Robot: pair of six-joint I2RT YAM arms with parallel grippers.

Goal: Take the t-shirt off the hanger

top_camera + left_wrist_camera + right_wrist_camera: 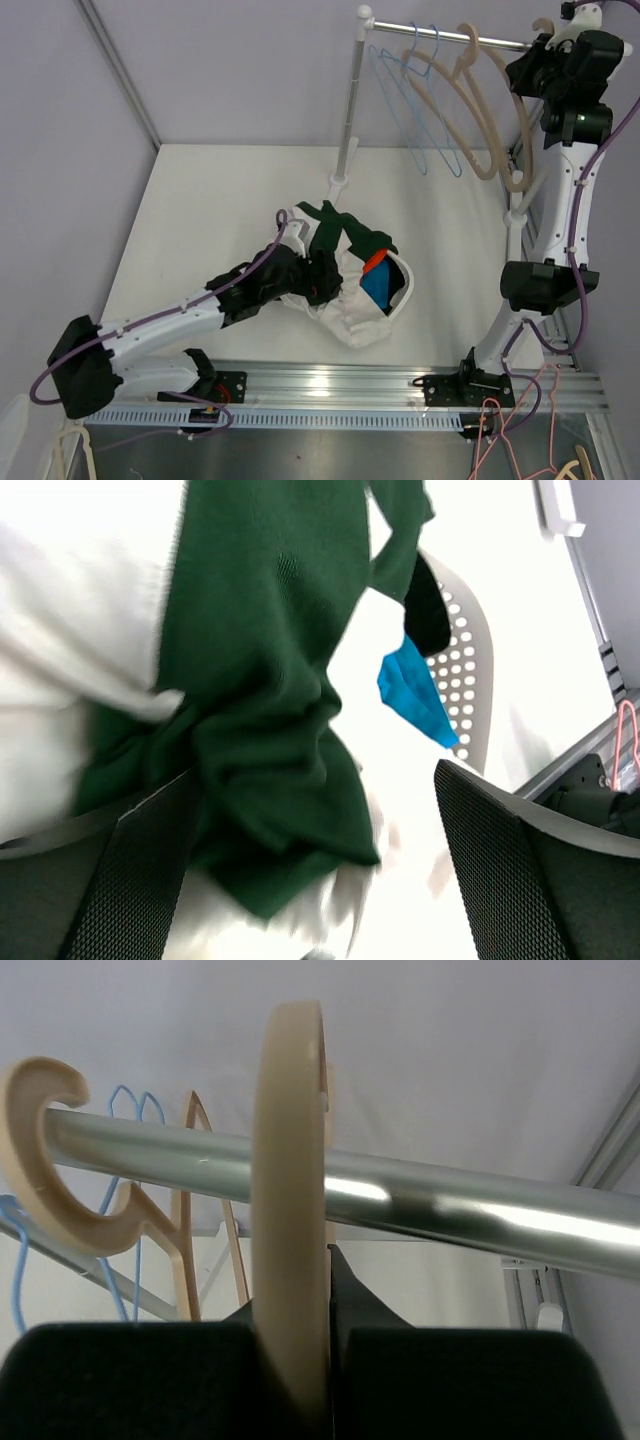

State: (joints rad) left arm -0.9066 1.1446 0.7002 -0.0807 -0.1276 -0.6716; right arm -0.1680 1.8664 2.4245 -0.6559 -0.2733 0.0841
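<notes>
Close up, our left jaws stand open with the green part of the t-shirt [260, 680] bunched between them. The t-shirt lies mid worktop [200, 220], nearer the near edge, in a white basket. Our right jaws pinch a beige hanger [290, 1210] on the rail [450, 1210] by the far right corner. Next, we think: leave the cloth, back the left jaws away and let go of the hanger on the rail.
</notes>
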